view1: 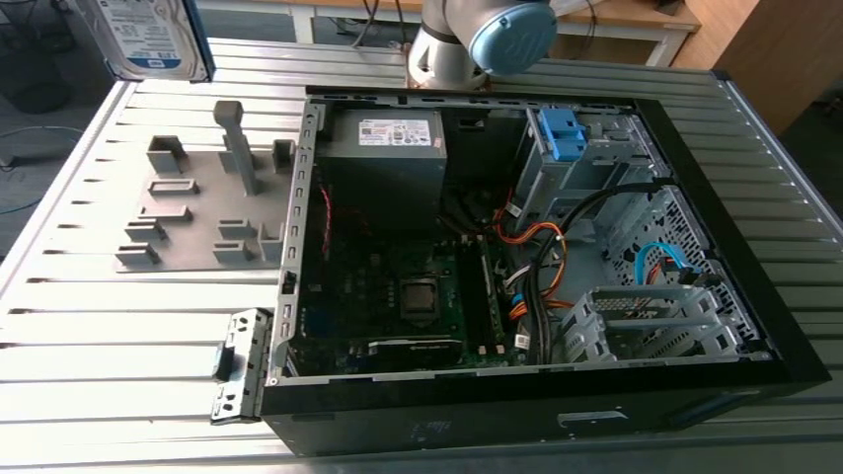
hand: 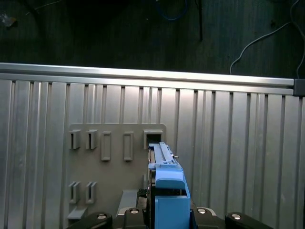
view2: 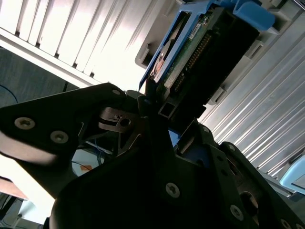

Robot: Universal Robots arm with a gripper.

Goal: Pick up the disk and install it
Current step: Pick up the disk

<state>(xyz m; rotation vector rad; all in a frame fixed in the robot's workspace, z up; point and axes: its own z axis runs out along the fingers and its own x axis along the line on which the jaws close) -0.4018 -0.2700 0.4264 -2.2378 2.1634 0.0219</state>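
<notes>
The disk (view1: 145, 35), a silver drive with a white-and-blue label, hangs in the air at the exterior view's upper left, above the table's far corner. In the second wrist view its green circuit board and blue rail (view2: 190, 45) face the camera, and my gripper (view2: 164, 112) is shut on its near end. In the first wrist view the disk (hand: 164, 167) shows edge-on with a blue rail, held between the fingers (hand: 133, 212) above the grey holder plate (hand: 114, 157).
An open black computer case (view1: 527, 227) lies on the ribbed metal table (view1: 132, 336). It holds a grey power supply (view1: 385, 148), a drive cage with a blue bracket (view1: 564, 133) and loose cables (view1: 540, 267). The arm's base (view1: 481, 39) stands behind the case.
</notes>
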